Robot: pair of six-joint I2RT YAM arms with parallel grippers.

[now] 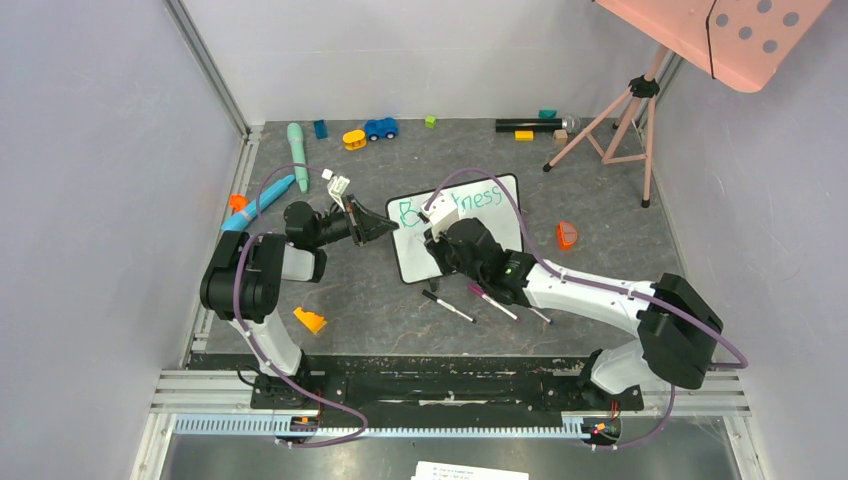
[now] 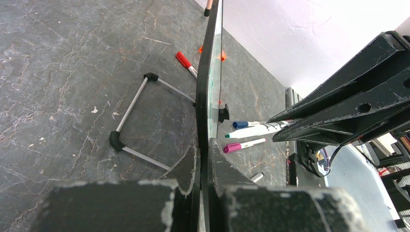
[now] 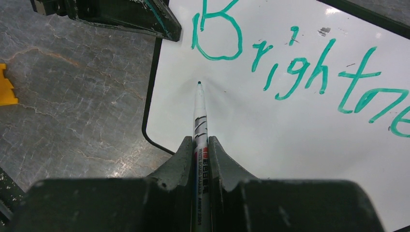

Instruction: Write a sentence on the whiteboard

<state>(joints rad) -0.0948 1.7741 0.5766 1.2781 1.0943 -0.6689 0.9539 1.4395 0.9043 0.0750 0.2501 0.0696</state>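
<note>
Grey, marbled table (image 1: pixel 380 300) inside pale walls carries the whiteboard (image 1: pixel 410 262), propped on its wire stand between the two arms. At the whiteboard's left edge the left hand (image 2: pixel 203 154) is clamped on the black frame, one finger on each face, steadying it. Before the whiteboard's face, the right hand (image 3: pixel 199 142) is pinched tight on a teal marker (image 3: pixel 199 116) whose tip sits below the capital B, at the left margin. Whether the tip touches the surface or hovers just off it cannot be told.

Only the first line of the sentence is down: "Brightness" (image 3: pixel 290 67) runs across the whiteboard's upper part, and the white below it is bare. So the step in hand seems to be starting the second line. The next move probably calls for light, even pressure into the whiteboard and small strokes travelling rightward, while the left hand's grip keeps the whiteboard from tipping back. Spare markers (image 1: pixel 448 306) lie just beside the whiteboard's near edge.
</note>
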